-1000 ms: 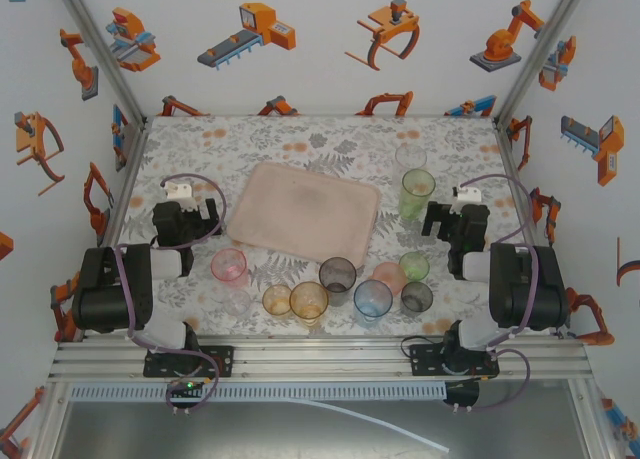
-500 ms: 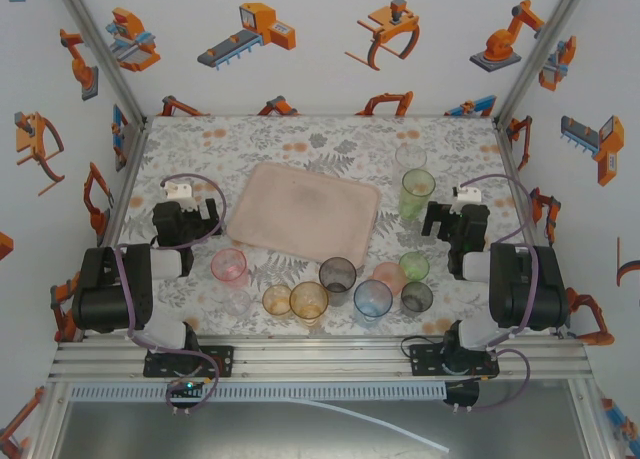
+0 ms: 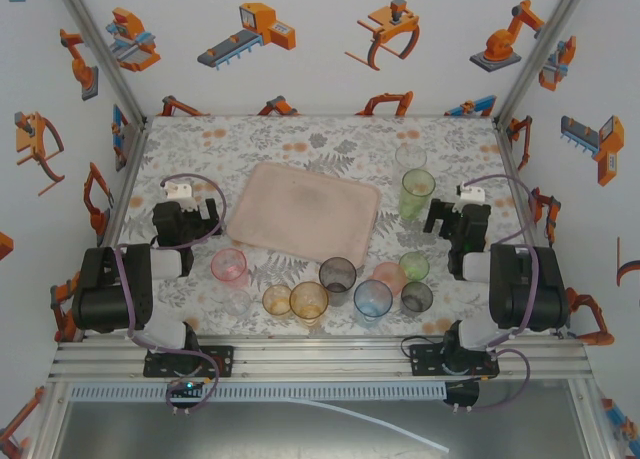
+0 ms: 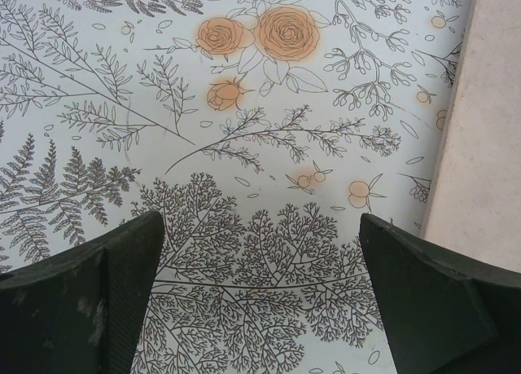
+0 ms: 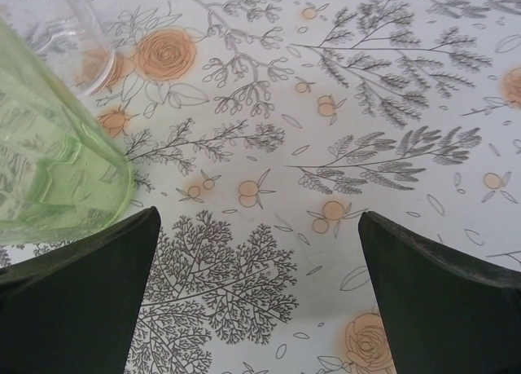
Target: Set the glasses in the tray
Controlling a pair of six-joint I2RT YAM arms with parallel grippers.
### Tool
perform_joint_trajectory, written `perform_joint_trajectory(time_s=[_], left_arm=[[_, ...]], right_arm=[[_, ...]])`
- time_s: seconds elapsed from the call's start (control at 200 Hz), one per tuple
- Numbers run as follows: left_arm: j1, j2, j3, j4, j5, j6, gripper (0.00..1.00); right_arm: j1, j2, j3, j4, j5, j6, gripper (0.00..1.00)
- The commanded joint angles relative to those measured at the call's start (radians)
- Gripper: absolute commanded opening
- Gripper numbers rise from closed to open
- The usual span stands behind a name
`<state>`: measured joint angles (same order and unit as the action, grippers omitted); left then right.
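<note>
Overhead, the tray (image 3: 315, 211) lay bare and slightly askew in the middle of the flowered tablecloth (image 3: 300, 139), with none of the glasses on it. A row of them stood between the tray and the arm bases: a pink glass (image 3: 229, 266), two amber glasses (image 3: 277, 299) (image 3: 309, 301), a smoky grey glass (image 3: 337, 275), a blue glass (image 3: 372, 299), a second pink one (image 3: 388, 276), a short green glass (image 3: 414, 266) and a dark grey glass (image 3: 416, 296). The tall green glass (image 3: 417, 192) and a clear glass (image 3: 410, 157) stood apart, to the right of the tray.

That view also placed the left gripper (image 3: 185, 217) left of the tray and the right gripper (image 3: 455, 219) just right of the tall green glass, but it did not make the finger gap plain. The wrist cameras did. The left wrist view had both dark fingers (image 4: 89, 301) spread wide over bare cloth, holding nothing, with the tray's pale edge along the right border. The right wrist view had its fingers (image 5: 440, 301) equally wide and empty. The tall green glass loomed at the left, just beyond the left finger and outside the gap, and the clear glass sat behind it.

Orange robot stickers (image 3: 255, 31) dotted the walls. Any lettering on them was too small to read.
</note>
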<state>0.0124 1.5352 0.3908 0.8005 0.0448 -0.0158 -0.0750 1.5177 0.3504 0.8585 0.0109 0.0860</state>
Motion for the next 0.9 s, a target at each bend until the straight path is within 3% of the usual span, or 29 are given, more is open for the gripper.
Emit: perform_joint_trajectory(time_s=[0.0, 0.235, 0.376, 0.571, 0.686, 0.831, 0.896], left_arm=[[-0.006, 0.006, 0.019, 0.029, 0.005, -0.018, 0.97], [-0.006, 0.006, 0.019, 0.029, 0.004, -0.019, 0.97], [-0.005, 0.005, 0.017, 0.03, 0.004, -0.018, 0.97], [-0.006, 0.001, 0.023, 0.025, -0.012, -0.025, 0.97], [-0.006, -0.027, 0.065, -0.064, -0.031, -0.033, 0.97], [0.003, -0.058, 0.236, -0.389, -0.068, -0.054, 0.97], [0.005, -0.076, 0.27, -0.449, -0.075, -0.061, 0.97]], right_arm=[[0.007, -0.06, -0.017, 0.04, 0.074, 0.034, 0.99], [0.006, -0.215, -0.075, 0.011, 0.195, 0.077, 0.99], [0.008, -0.393, -0.064, -0.125, 0.26, 0.074, 0.99], [0.01, -0.648, 0.161, -0.718, 0.35, 0.168, 0.99], [0.01, -0.687, 0.332, -1.023, 0.3, 0.294, 0.99], [0.01, -0.651, 0.571, -1.339, 0.23, 0.509, 0.99], [0.007, -0.664, 0.637, -1.399, 0.105, 0.535, 0.99]])
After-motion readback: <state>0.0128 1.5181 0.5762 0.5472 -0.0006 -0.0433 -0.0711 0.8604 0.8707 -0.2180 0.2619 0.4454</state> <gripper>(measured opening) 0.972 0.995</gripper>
